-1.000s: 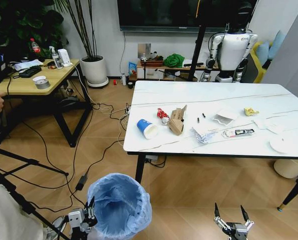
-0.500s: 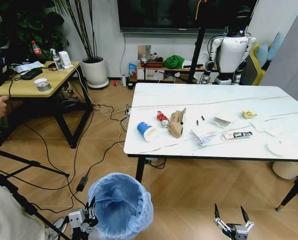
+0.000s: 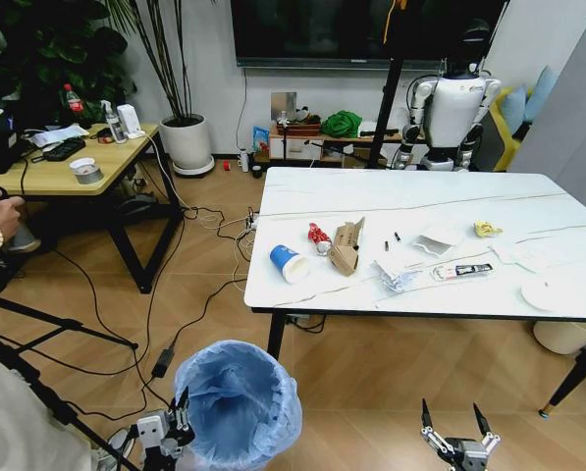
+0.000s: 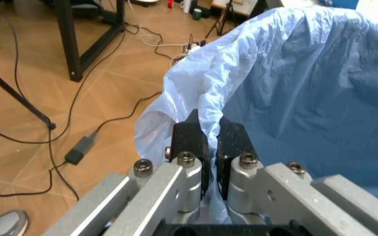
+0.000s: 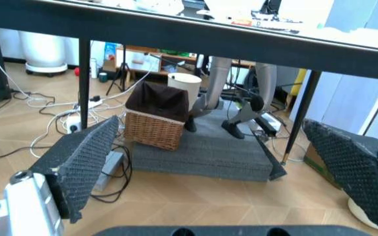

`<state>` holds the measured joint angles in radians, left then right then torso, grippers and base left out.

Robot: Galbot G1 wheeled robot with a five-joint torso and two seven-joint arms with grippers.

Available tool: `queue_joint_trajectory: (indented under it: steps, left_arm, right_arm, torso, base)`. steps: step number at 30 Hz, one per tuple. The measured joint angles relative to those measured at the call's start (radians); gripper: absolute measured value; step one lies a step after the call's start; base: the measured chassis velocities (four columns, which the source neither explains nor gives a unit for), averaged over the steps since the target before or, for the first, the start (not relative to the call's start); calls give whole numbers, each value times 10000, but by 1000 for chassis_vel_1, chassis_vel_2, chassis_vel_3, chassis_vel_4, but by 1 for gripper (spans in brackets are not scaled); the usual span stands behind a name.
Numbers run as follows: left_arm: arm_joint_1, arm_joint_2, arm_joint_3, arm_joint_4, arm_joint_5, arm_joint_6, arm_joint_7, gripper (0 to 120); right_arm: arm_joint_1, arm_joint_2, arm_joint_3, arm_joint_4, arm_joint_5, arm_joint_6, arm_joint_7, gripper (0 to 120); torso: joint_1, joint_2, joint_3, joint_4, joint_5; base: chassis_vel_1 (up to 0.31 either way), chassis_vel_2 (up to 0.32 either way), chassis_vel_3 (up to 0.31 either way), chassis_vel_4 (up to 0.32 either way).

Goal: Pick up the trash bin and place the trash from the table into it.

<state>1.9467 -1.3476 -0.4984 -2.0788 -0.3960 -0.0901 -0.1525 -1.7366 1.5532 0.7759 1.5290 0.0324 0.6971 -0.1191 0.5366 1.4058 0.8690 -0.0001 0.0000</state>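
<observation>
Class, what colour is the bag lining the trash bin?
Light blue; the bag shows best in the head view.

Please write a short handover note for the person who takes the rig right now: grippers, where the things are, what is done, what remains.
Left gripper: shut on the trash bin, pinching its blue bag rim, low in front of the table.
Right gripper: open, empty, low near the table's front edge.
Trash: paper cup, torn carton, red wrapper, white papers, yellow scrap and white disc all lie on the table.
Done: bin gripped.
Left: put every trash piece into the bin.
</observation>
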Motion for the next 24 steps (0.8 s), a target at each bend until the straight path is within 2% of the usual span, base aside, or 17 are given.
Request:
queue_joint_trajectory:
  steps: [24]
  left_arm:
    - [-96, -121, 101, 177, 238, -35, 8, 0]
  right_arm:
    - [77, -81, -8, -57, 46, -37, -1, 100]
  torso:
    - [656, 1438, 782, 0, 0]
  base:
    - [0, 0, 0, 0]
